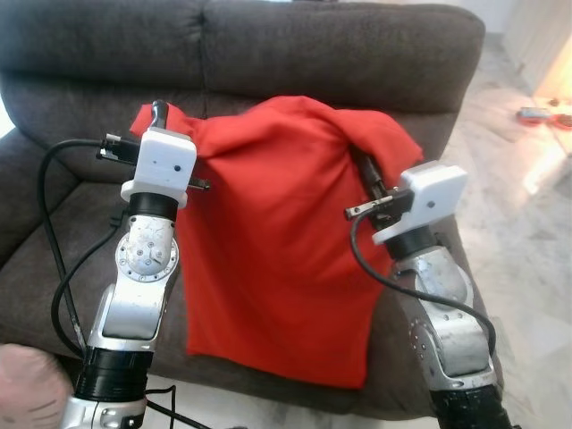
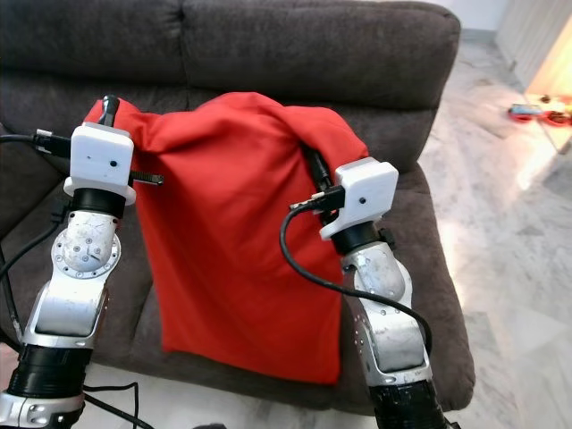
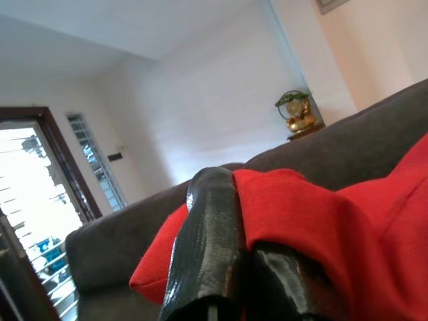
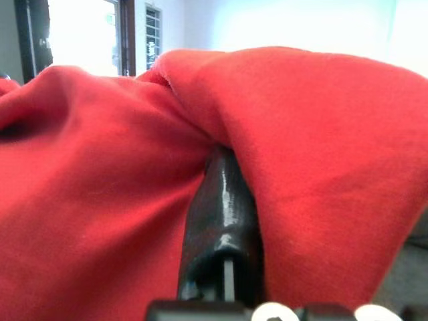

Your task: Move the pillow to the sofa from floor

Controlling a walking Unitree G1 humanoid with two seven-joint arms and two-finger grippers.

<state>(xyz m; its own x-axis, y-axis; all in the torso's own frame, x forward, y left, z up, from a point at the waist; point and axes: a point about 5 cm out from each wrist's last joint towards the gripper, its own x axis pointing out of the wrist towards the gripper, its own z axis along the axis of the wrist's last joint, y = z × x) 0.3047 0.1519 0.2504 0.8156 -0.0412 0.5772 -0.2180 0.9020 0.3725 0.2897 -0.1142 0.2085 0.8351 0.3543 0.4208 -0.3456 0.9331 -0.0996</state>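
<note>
Hanging limp between two raised arms over the seat of the brown sofa [image 1: 80, 188], red pillow [image 1: 277, 259], lower edge draping toward the seat front. Soft, light and floppy by the look of its folds and sag, not stiff; unlikely to slip, since cloth bunches around fingers. Left end effector [image 1: 159, 114] closed on the upper left corner, right end effector [image 1: 365, 168] pinched into a fold at the upper right. Best held at those top corners. Further back, the sofa backrest, close behind the pillow top.
</note>
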